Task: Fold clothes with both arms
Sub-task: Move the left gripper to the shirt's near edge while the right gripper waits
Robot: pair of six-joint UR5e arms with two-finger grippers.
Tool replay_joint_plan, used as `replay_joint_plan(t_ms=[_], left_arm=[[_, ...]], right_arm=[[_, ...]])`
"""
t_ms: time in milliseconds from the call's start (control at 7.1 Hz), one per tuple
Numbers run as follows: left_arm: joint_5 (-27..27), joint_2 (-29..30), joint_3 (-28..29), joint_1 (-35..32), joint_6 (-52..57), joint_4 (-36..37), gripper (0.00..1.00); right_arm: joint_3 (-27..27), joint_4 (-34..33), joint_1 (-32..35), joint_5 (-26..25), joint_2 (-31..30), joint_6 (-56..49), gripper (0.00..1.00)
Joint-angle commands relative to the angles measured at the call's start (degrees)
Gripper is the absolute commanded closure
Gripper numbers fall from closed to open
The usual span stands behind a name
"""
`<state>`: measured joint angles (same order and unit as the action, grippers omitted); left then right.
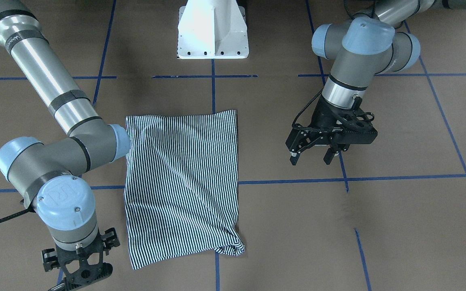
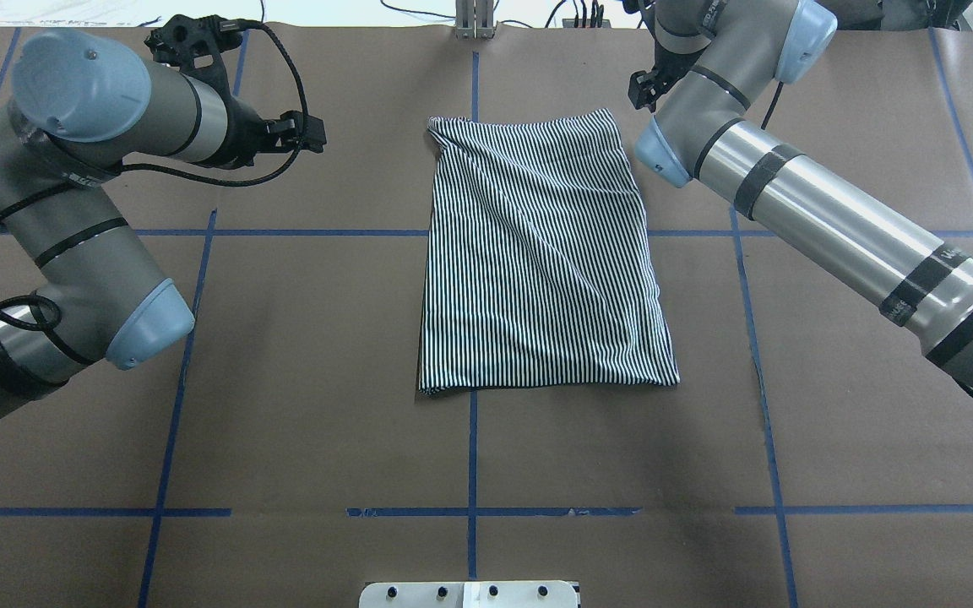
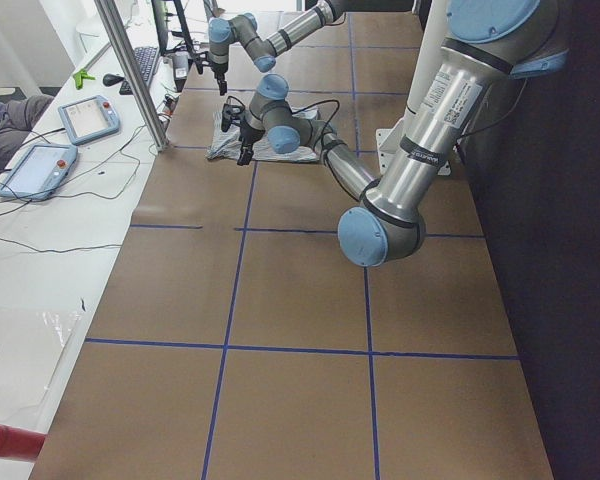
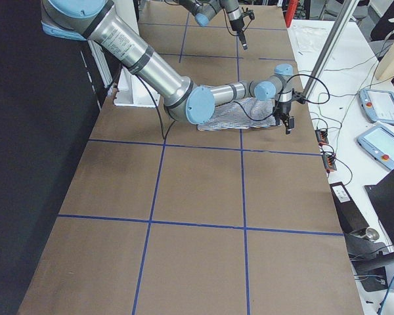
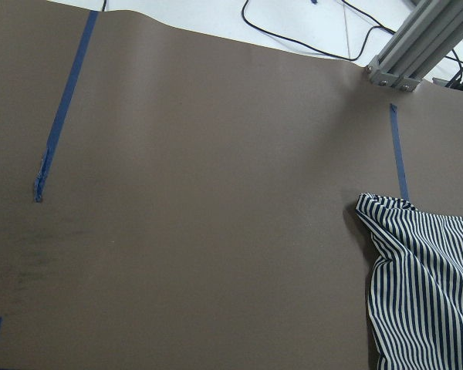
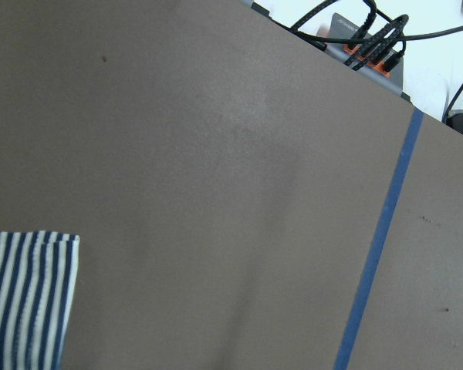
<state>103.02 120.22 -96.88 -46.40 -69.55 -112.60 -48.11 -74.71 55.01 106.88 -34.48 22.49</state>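
The striped shirt (image 1: 182, 182) lies folded into a rough rectangle at the table's middle, with diagonal creases and a bunched far corner (image 1: 233, 246). Its collar, buttons and patch are hidden. It also shows in the overhead view (image 2: 537, 253). My left gripper (image 1: 312, 155) hovers open and empty, well off the shirt's left side. My right gripper (image 1: 80, 281) hangs off the shirt's far right corner. Its fingers look spread and empty. The left wrist view shows the bunched corner (image 5: 428, 285). The right wrist view shows another corner (image 6: 27, 301).
The white pedestal base (image 1: 212, 30) stands at the robot's side of the table. Blue tape lines (image 1: 212, 93) cross the brown table cover. Cables and a metal post (image 5: 420, 42) sit at the far edge. Tablets (image 3: 85, 120) lie on a side bench.
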Motion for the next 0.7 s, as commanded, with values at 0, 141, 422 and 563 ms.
replay_joint_plan(t_ms=[0, 141, 422, 563], left_arm=[[-0.10, 5.95, 7.71, 0.61, -0.06, -1.30, 0.00], [-0.10, 9.30, 14.29, 1.48, 0.55, -5.48, 0.00], [0.51, 9.68, 13.16, 2.97, 0.13, -7.21, 0.00], [3.56, 6.46, 8.08, 6.21, -3.62, -4.06, 0.00]], right_arm=[[-5.47, -0.44, 2.81, 11.63, -0.84, 2.97, 0.00], [-9.59, -0.35, 3.43, 17.17, -3.20, 7.69, 0.00], [-14.19, -0.18, 4.05, 22.49, -5.76, 14.04, 0.00], [-15.51, 0.00, 4.05, 22.50, -7.08, 15.72, 0.00]])
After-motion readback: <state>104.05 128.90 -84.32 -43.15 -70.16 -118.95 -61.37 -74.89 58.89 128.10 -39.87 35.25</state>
